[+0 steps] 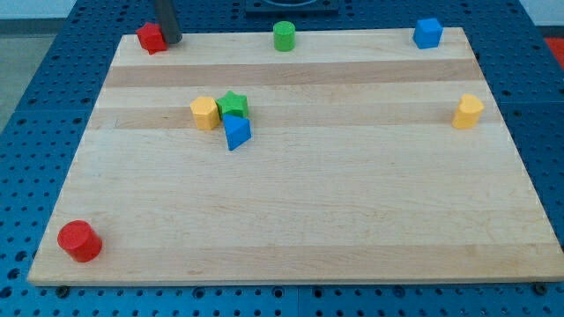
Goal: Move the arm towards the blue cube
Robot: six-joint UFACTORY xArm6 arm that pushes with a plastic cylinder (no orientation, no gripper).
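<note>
In the camera view, a pale wooden tabletop (291,211) is seen lying on a blue perforated surface (35,106). The dark rod is cut off by the view's top edge, so only its lower part is shown; my tip (171,41) is found at the tabletop's far left corner, just beside the right side of a red block (152,38), whose shape is hard to make out because the rod stands against it, and whether the two touch cannot be told. No gripper is carried by this arm, so nothing is held and no opening can be reported; the rod simply ends in the tip. The blue cube (427,33) is placed at the view's top right, near the far edge of the tabletop, well apart from the tip. Between them along that far edge a green cylinder (284,36) is stood. Near the middle left, three blocks are clustered: a yellow block (204,114), a green star (233,105) partly hidden behind a blue triangular block (236,132), all seemingly touching. At the view's right a second yellow block (468,112) is set alone near the edge. At the view's bottom left corner a red cylinder (79,241) is stood.
</note>
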